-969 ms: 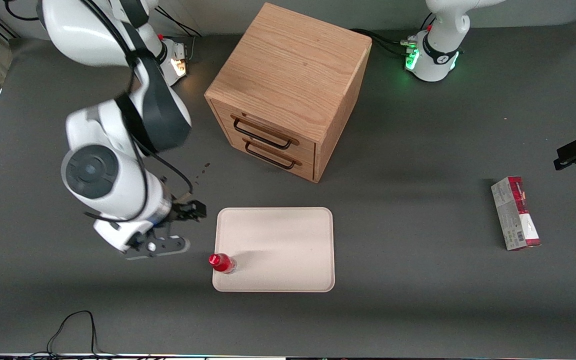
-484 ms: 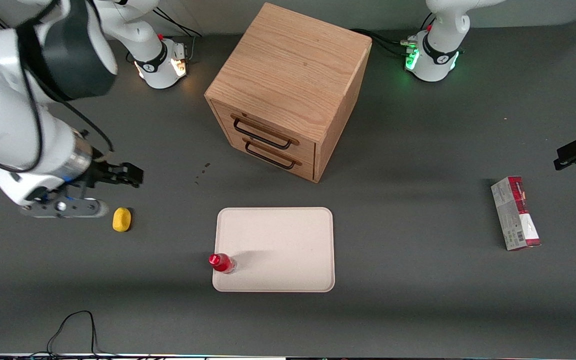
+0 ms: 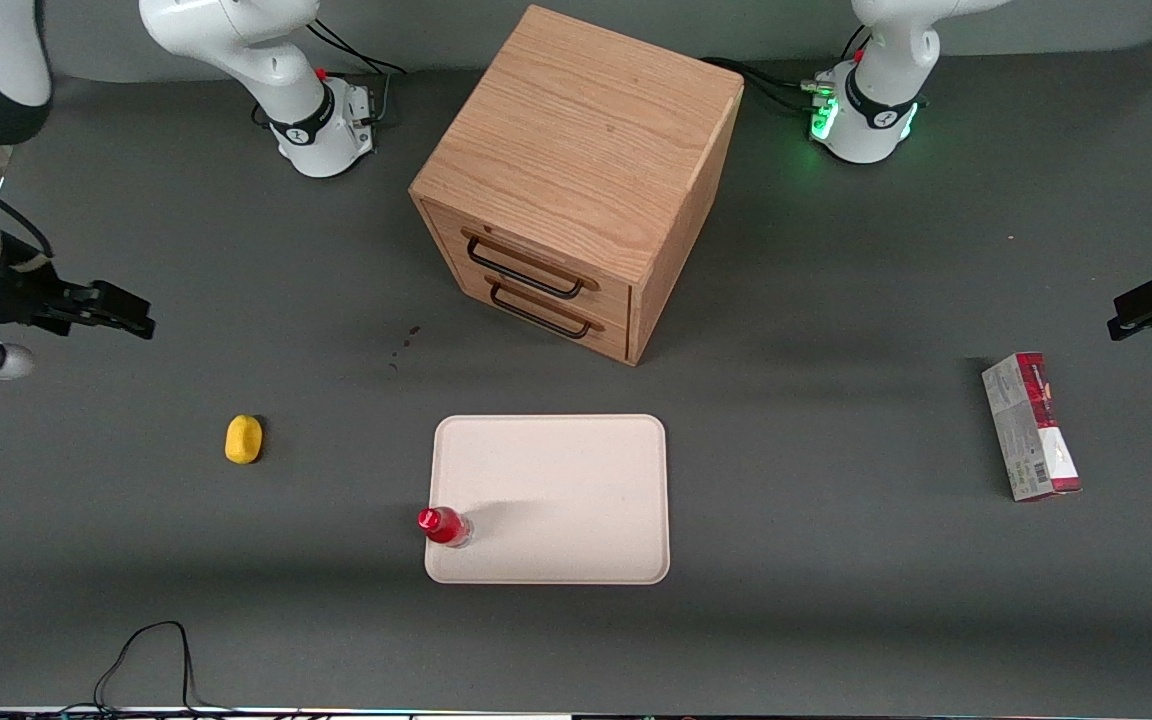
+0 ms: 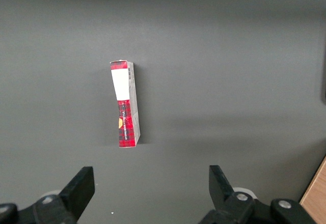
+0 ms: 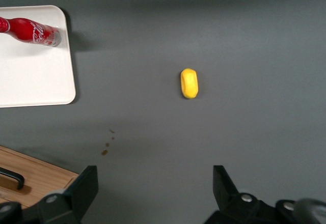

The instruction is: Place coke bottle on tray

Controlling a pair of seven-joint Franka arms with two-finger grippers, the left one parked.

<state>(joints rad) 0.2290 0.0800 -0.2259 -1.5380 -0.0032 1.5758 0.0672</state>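
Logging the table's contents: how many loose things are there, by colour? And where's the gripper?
Red: 1, the coke bottle standing on the tray
Yellow: 1, the lemon
Red-and-grey: 1, the carton
Total: 3
The gripper is open, raised toward the working arm's end.

The frame edge cuts off the hand, the coke bottle's cap, and the wooden cabinet.

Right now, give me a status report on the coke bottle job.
End effector open, empty, high above table at working arm's end. Small red coke bottle upright on cream-pink tray, at its corner. Nothing in the way.
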